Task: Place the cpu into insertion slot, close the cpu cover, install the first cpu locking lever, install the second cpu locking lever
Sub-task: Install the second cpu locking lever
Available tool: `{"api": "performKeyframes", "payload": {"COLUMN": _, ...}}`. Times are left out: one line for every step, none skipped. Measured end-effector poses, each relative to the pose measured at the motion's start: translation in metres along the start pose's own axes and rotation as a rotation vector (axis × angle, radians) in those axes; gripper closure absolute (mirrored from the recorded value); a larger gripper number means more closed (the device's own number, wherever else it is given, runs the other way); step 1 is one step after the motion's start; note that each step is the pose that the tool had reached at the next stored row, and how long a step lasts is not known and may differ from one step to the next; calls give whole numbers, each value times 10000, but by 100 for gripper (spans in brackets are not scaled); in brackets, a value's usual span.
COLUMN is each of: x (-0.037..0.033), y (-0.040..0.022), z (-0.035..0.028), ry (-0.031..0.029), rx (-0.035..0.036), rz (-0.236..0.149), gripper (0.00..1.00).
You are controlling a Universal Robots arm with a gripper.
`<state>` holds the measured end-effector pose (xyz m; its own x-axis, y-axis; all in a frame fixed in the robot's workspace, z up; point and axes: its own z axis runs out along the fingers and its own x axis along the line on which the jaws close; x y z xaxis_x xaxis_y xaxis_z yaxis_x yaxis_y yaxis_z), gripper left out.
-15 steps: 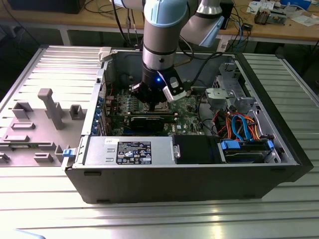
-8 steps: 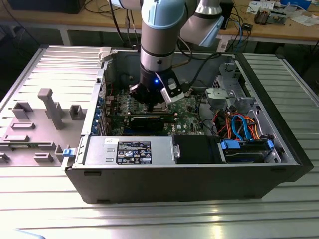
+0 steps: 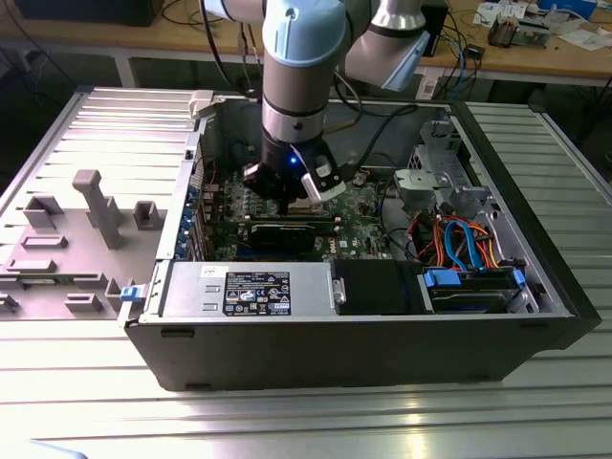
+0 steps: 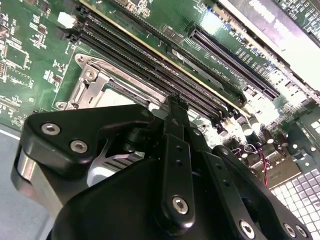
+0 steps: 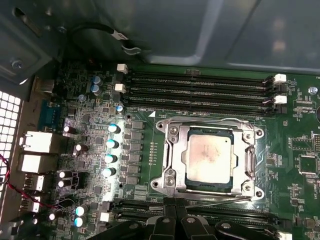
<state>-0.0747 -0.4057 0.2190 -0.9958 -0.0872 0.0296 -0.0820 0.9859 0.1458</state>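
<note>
**CPU seated, cover down**

With the arm reaching down into the open case (image 3: 382, 316), the jaws (image 5: 174, 218) sit pinched together just off the socket's edge, gripping nothing I can see. The cpu (image 5: 209, 156) lies flat in the insertion slot (image 5: 252, 194), and the cpu cover (image 5: 175, 155) is folded down around it, with the chip's metal top showing through the window. A thin lever (image 5: 220, 199) runs along the socket edge nearest the jaws. Memory slots (image 5: 200, 85) run at the socket's 12 o'clock in the first wrist view. Case is on the table (image 3: 86, 402).
</note>
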Motion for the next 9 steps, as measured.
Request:
{"api": "performKeyframes", "payload": {"x": 5, "y": -5, "z": 5, "ry": -3, "rx": -39, "rz": -8, "gripper": 89}}
{"api": "performKeyframes", "payload": {"x": 10, "y": -8, "z": 9, "ry": -5, "rx": -82, "rz": -17, "gripper": 89}}
{"api": "performKeyframes", "payload": {"x": 21, "y": -14, "z": 14, "ry": -10, "rx": -162, "rz": -34, "gripper": 89}}
{"api": "performKeyframes", "payload": {"x": 37, "y": -18, "z": 21, "ry": -15, "rx": -257, "rz": -59, "gripper": 89}}
{"api": "performKeyframes", "payload": {"x": 45, "y": -23, "z": 29, "ry": -16, "rx": -300, "rz": -70, "gripper": 89}}
{"api": "performKeyframes", "payload": {"x": 47, "y": -29, "z": 42, "ry": -15, "rx": -313, "rz": -75, "gripper": 89}}
{"api": "performKeyframes", "payload": {"x": 48, "y": -35, "z": 54, "ry": -7, "rx": -312, "rz": -73, "gripper": 89}}
{"api": "performKeyframes", "payload": {"x": 50, "y": -43, "z": 67, "ry": 1, "rx": -311, "rz": -75, "gripper": 89}}
{"api": "performKeyframes", "payload": {"x": 51, "y": -49, "z": 73, "ry": 3, "rx": -312, "rz": -84, "gripper": 89}}
